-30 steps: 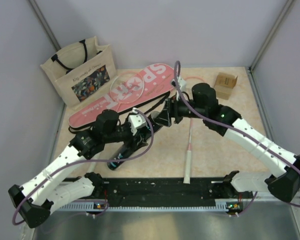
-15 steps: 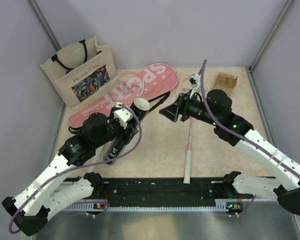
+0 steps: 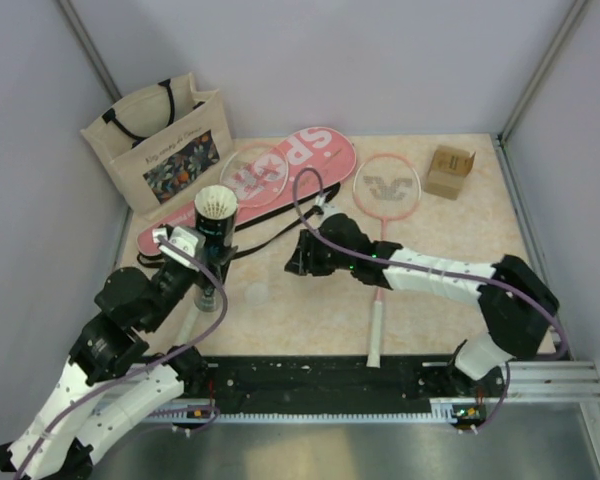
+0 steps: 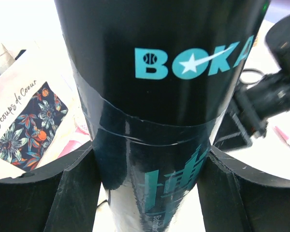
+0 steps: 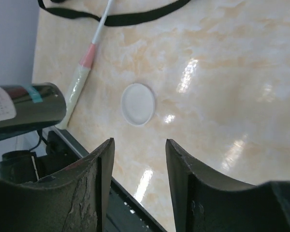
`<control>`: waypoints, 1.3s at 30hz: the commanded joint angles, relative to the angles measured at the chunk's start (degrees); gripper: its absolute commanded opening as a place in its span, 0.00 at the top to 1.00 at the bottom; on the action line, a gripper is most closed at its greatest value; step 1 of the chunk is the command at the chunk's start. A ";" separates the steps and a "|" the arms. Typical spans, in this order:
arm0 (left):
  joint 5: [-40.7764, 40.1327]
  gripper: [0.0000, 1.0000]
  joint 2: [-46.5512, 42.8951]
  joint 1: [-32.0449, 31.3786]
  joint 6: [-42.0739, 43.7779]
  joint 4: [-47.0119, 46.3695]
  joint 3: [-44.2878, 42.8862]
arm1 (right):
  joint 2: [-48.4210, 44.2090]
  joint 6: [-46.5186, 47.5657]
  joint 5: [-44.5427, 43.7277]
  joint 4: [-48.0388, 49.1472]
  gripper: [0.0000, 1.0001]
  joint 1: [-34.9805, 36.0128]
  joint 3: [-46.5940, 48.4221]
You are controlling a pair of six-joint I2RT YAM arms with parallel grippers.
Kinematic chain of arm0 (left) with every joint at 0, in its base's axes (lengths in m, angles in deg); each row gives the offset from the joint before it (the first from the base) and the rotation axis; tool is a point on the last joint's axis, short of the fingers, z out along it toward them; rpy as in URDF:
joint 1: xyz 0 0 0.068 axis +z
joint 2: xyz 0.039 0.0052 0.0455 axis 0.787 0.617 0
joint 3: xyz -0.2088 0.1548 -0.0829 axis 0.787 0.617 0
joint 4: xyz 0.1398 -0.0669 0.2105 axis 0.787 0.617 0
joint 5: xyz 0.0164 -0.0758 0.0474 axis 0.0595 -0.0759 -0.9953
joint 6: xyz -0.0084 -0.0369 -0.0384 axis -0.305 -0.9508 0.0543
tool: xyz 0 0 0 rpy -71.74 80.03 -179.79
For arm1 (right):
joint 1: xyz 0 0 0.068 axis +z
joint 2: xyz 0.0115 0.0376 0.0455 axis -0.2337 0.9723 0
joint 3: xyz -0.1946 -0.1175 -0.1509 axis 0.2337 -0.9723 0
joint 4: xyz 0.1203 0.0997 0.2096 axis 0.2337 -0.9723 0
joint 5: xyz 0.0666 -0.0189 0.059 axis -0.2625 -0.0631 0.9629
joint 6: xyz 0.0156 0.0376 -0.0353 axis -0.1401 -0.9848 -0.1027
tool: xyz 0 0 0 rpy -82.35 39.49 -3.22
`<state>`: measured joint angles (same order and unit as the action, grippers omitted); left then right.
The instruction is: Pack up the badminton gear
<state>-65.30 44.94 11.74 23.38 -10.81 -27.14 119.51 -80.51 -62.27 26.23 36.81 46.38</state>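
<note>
My left gripper (image 3: 198,262) is shut on the dark tube (image 3: 214,235), holding it upright; white shuttlecocks (image 3: 217,203) show in its open top. In the left wrist view the tube (image 4: 159,96) fills the space between the fingers (image 4: 72,193). My right gripper (image 3: 294,263) is open and empty, low over the table, with a round clear lid (image 5: 137,104) just beyond its tips (image 5: 138,145). The lid (image 3: 257,293) lies flat. One pink racket (image 3: 384,187) lies right of centre. The other racket's head (image 3: 253,172) rests on the pink SPORT cover (image 3: 310,155).
A beige floral tote bag (image 3: 160,140) stands at the back left. A small cardboard box (image 3: 450,170) sits at the back right. The cover's black strap (image 3: 270,232) trails across the table. A white racket handle (image 5: 84,63) lies near the tube (image 5: 29,108).
My left arm pulled back and to the left, raising the tube from tilted to upright. My right arm swung down and left, away from the tube, low over the lid.
</note>
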 commanded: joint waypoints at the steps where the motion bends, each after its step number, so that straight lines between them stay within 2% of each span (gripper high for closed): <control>1: 0.31 0.68 -3.25 0.17 0.88 -4.42 0.42 | 9.53 -0.29 -3.08 1.53 0.55 4.77 8.32; 8: -0.39 0.69 -10.10 0.17 0.61 -5.04 1.21 | 22.37 0.59 -7.47 -2.69 0.63 8.29 17.38; 13: -1.53 0.69 -11.51 0.17 1.57 -3.19 0.07 | 30.46 0.85 -7.74 -3.83 0.65 9.61 22.91; 22: -0.92 0.69 -13.36 0.17 2.02 -3.45 -0.11 | 38.82 5.15 -14.94 -13.14 0.68 12.08 30.92; 26: -0.83 0.69 -13.36 0.17 2.37 -3.80 -0.90 | 39.00 6.65 -16.96 -15.26 0.77 12.25 30.31; 32: -1.01 0.70 -12.84 0.17 2.46 -3.80 -1.43 | 36.89 11.21 -21.53 -16.40 0.82 12.60 27.33; 39: -0.83 0.70 -12.66 0.17 1.84 -3.54 -1.17 | 31.54 12.98 -27.33 -17.64 0.98 12.43 20.57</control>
<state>-65.93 31.96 11.74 24.87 -9.87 -26.18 153.87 -70.46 -83.40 16.46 49.34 72.15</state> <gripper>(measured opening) 0.723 0.050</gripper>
